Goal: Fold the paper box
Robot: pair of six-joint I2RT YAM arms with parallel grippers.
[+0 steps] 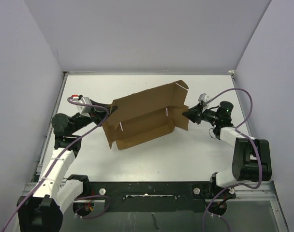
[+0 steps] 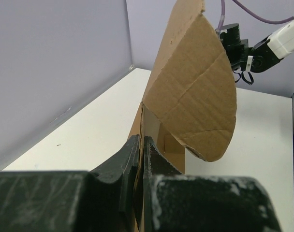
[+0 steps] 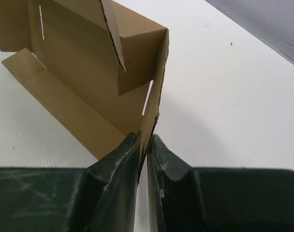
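Observation:
The paper box [image 1: 142, 116] is brown corrugated cardboard, held up skewed above the middle of the white table with its walls partly raised and a flap standing up at the far right. My left gripper [image 1: 107, 112] is shut on the box's left end wall; in the left wrist view the fingers [image 2: 132, 154] pinch the thin cardboard edge below a rounded flap [image 2: 195, 96]. My right gripper [image 1: 185, 114] is slightly open around the right end wall. In the right wrist view its jaws [image 3: 144, 137] sit loosely around that wall's edge, with the box's slotted inside [image 3: 79, 72] beyond.
Grey walls [image 1: 21, 72] enclose the table on the left, back and right. Purple cables [image 1: 243, 96] loop from both wrists. A dark rail [image 1: 152, 186] with the arm bases runs along the near edge. The right arm [image 2: 263, 48] shows behind the flap in the left wrist view.

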